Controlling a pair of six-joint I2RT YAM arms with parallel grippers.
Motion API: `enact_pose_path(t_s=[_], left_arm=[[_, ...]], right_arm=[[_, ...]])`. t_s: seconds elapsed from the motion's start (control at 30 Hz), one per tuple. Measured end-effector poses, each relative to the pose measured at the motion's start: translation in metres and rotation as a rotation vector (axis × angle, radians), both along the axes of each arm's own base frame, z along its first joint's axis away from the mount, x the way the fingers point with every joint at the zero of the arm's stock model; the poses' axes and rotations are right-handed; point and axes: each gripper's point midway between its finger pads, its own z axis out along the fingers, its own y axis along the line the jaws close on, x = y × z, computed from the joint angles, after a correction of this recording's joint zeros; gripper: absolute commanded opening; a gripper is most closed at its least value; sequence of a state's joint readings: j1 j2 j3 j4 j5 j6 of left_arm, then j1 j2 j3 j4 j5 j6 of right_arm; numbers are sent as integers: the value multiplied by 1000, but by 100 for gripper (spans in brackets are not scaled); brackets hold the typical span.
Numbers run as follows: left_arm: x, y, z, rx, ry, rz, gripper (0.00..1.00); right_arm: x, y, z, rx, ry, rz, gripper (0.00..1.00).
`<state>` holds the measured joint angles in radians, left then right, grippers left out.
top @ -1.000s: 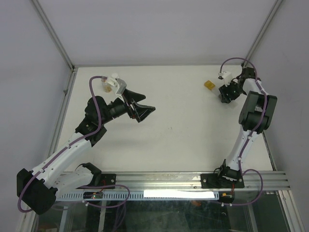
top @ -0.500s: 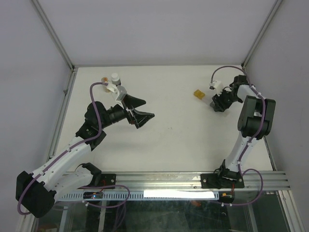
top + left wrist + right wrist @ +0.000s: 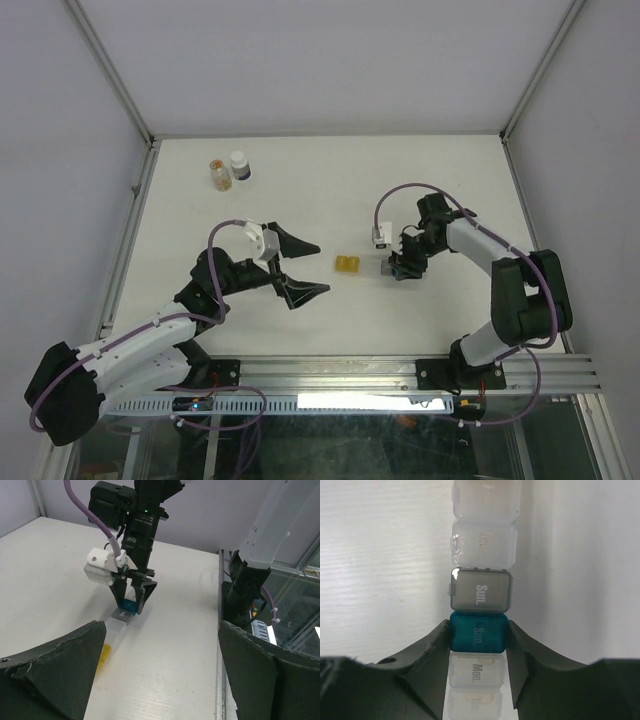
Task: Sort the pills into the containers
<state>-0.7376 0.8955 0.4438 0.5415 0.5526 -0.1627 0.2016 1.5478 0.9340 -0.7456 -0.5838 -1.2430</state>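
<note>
My right gripper is shut on the teal container, a small box marked "Sun." in a strip of clear compartments. A grey lid lies just beyond it. Pale tan shapes show through the clear "Mon." compartment; whether they are pills I cannot tell. In the top view the yellow container lies just left of the right gripper. My left gripper stands open and empty a little left of the yellow container, facing the right gripper.
A white bottle and a small amber vial stand at the far left of the white table. Metal rails run along the near edge, and enclosure walls close in both sides.
The right arm swept from the far right corner to the middle front, bringing the containers along, and its jaws narrowed. The left arm drew back toward the near edge, uncovering the bottle and vial.
</note>
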Motion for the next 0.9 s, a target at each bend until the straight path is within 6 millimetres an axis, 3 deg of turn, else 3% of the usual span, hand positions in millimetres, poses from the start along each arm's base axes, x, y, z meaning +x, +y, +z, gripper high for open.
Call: enact_pose_path(t_s=[0.2,0.33,0.53,0.77,0.9], left_arm=[[-16,-2,-29,22,-60,-34,99],[-26,-3,-48,40,-136,-43,99],[-25,-7,-81,105,-232,-30,99],[-19,-17,-117,210,-296,-53,99],[-10,-27,-128,253,-314,-60,99]], right_arm=[[-46,26,-18,-31,14,159,49],[-63,40,-22,-45,-20,238,60],[-61,44,-22,-45,-37,216,82],[-57,51,6,17,-114,188,85],[-58,57,26,76,-142,192,88]])
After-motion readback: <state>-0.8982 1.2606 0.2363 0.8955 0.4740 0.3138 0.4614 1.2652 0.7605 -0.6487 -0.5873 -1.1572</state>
